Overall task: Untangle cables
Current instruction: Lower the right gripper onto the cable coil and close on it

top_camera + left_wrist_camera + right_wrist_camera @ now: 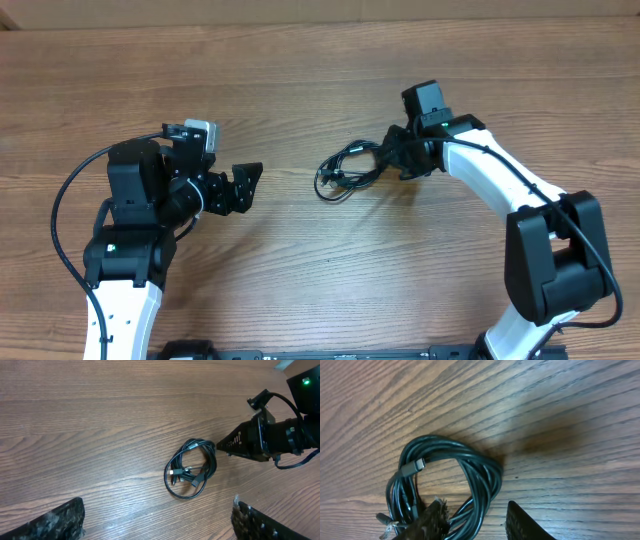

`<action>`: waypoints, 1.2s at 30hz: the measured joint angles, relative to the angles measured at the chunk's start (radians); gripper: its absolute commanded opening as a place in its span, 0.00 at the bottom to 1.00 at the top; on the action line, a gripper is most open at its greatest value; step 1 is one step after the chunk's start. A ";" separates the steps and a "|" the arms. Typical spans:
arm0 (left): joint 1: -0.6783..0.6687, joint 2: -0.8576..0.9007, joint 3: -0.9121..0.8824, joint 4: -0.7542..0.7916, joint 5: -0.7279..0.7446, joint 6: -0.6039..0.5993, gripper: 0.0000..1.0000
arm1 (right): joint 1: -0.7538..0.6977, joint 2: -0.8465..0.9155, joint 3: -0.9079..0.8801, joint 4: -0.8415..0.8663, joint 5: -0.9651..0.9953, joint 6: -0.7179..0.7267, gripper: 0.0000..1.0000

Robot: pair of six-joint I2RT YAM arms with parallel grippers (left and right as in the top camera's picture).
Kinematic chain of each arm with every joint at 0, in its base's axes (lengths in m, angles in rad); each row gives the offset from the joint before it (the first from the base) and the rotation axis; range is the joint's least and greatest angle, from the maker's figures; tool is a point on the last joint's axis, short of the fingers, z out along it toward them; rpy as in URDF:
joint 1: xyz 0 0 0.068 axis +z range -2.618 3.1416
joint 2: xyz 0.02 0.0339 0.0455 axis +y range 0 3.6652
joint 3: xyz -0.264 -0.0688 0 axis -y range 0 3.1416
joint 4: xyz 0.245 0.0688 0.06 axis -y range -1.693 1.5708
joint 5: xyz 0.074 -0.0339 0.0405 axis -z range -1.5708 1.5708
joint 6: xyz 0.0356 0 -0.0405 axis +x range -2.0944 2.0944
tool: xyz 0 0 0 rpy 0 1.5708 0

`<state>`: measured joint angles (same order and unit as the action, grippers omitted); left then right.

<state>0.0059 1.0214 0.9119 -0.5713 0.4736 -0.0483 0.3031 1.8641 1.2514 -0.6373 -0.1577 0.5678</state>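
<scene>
The cables (345, 172) lie on the wooden table as a small coiled black bundle with plug ends, right of centre. My right gripper (386, 160) is at the bundle's right side. In the right wrist view one finger (427, 522) sits inside the coil and the other finger (525, 525) outside it, with several strands of the cables (485, 472) between them. A gap shows beside the outer finger, and the right gripper (476, 510) is narrowly open. My left gripper (250, 180) stands wide open to the left of the bundle, apart from it. The left wrist view shows the cables (214, 460) ahead of it.
The wooden table (300, 60) stretches bare around the bundle. Thicker black wires run along both white arms, the left arm (130, 270) and the right arm (530, 200).
</scene>
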 measured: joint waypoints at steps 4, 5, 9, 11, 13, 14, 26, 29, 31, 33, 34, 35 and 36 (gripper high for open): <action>0.000 0.000 0.000 0.000 0.000 0.000 0.93 | 0.013 0.006 0.000 0.010 0.013 -0.011 0.38; 0.000 0.000 0.000 0.000 0.000 0.000 0.94 | 0.013 0.007 0.000 0.011 0.019 -0.014 0.38; 0.000 0.000 0.000 0.000 0.000 0.000 0.94 | 0.014 0.016 0.000 0.018 0.036 -0.027 0.37; 0.000 0.000 0.000 0.000 0.000 0.000 0.94 | 0.014 0.024 0.000 0.021 0.040 -0.033 0.36; 0.000 0.000 0.000 -0.001 0.000 0.000 0.93 | 0.014 0.041 0.000 0.032 0.043 -0.043 0.35; 0.000 0.000 0.000 0.000 0.000 0.000 0.94 | 0.014 0.051 0.000 0.039 0.043 -0.051 0.35; 0.000 0.000 0.000 -0.001 -0.004 0.000 1.00 | 0.041 0.079 0.000 0.069 0.043 -0.159 0.23; 0.000 0.000 0.000 -0.001 -0.007 0.000 1.00 | 0.040 0.085 0.000 0.074 0.043 -0.164 0.20; 0.000 0.000 0.000 -0.001 -0.007 0.000 1.00 | 0.041 0.094 0.000 0.082 0.043 -0.170 0.17; 0.000 0.000 0.000 -0.003 -0.007 0.000 1.00 | 0.040 0.110 0.000 0.096 0.047 -0.174 0.08; 0.000 0.000 0.000 -0.004 -0.007 0.000 1.00 | 0.039 0.112 0.000 0.098 0.048 -0.174 0.04; 0.000 0.000 0.000 -0.005 -0.007 0.000 1.00 | 0.039 0.115 0.000 0.101 0.050 -0.178 0.04; 0.000 0.000 0.000 -0.005 -0.007 0.000 0.99 | 0.039 0.119 0.000 0.105 0.050 -0.177 0.04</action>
<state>0.0059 1.0218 0.9119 -0.5758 0.4667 -0.0486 0.3424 1.9831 1.2518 -0.5323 -0.1078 0.3904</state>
